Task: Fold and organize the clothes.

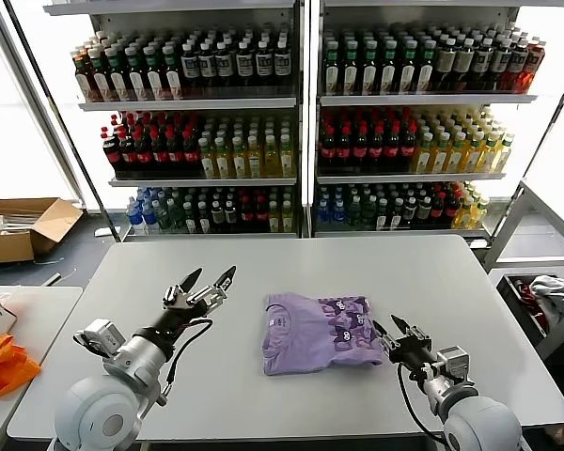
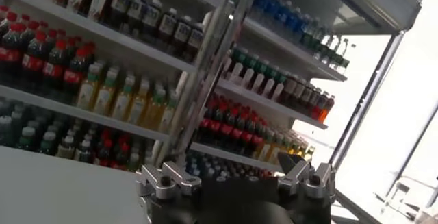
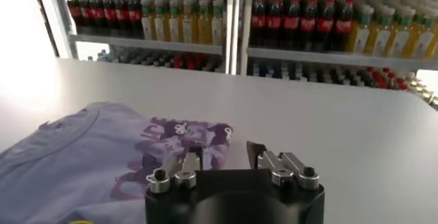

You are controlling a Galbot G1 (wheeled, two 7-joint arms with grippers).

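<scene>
The clothes, one lavender T-shirt [image 1: 320,332] with a dark purple-and-white print, lie folded into a rough rectangle in the middle of the grey table [image 1: 291,268]. My right gripper [image 1: 387,327] sits low at the shirt's right edge and is open. In the right wrist view, the right gripper [image 3: 220,151] has one finger over the printed corner of the T-shirt [image 3: 89,157] and the other over bare table, with nothing pinched between them. To the left of the shirt, my left gripper [image 1: 209,279] is open, raised and clear of it. In its own view, the left gripper [image 2: 236,177] faces the shelves.
Drink shelves [image 1: 301,103] packed with bottles stand behind the table. A cardboard box [image 1: 19,225] lies on the floor at the left. Orange fabric [image 1: 2,365] rests on a side table. A bin with white-grey cloth [image 1: 550,296] stands at the right.
</scene>
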